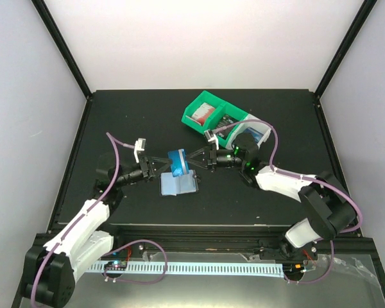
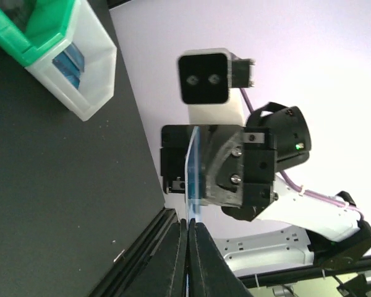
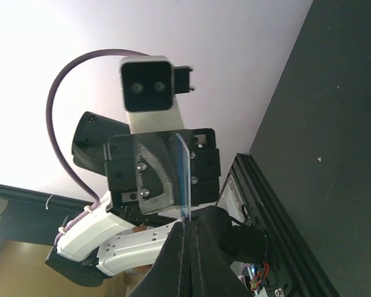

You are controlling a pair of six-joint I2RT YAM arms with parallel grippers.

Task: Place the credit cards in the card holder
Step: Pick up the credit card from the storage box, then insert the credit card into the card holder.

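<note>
Card holder in pale blue [image 1: 178, 185] lies flat on the black desk [image 1: 135, 122], nearest the arm bases and just below the spot where the two arms meet. Just beyond it a darker blue credit card [image 1: 178, 160] is held between the arms. The left jaws are clamped on its left edge and the right jaws on its right edge.

Only the top view shows this card's broad face and the pale holder by it. Both wrist views catch the held card edge-on, as a thin blue line. In the left wrist view it runs up from between that arm's own fingers [image 2: 173, 260], which are pressed together on it, into the right arm's black jaws opposite. In the right wrist view it runs the same way from the right fingers [image 3: 173, 260] into the left arm's jaws.

Farther back stands a green bin [image 1: 199, 102] with something red and white inside. A white bin [image 1: 262, 126] stands beside it, partly hidden by the right arm [image 1: 279, 179]. The left wrist view adds what the top view hides: blue cards [image 2: 71, 62] showing through the white bin's wall.
</note>
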